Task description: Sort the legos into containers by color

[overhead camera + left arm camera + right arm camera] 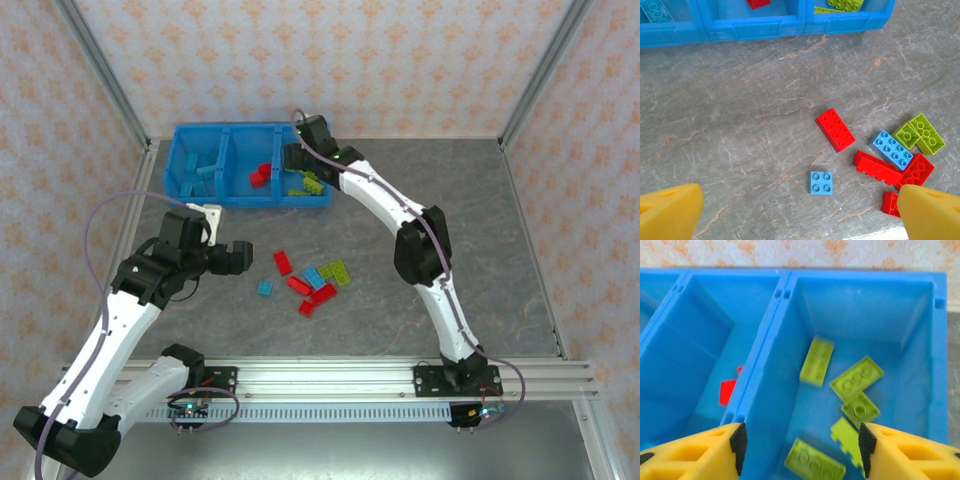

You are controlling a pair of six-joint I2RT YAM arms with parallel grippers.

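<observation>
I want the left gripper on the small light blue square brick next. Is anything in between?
Nothing visible. The small light blue square brick lies alone on the bare table, just ahead of the open left gripper. Its nearest neighbour, a long red brick, sits to its right, apart from it.

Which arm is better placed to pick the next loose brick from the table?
Probably left. The left gripper, open, hangs close to the loose bricks, facing the small light blue brick. The right gripper is away over the green compartment.
</observation>
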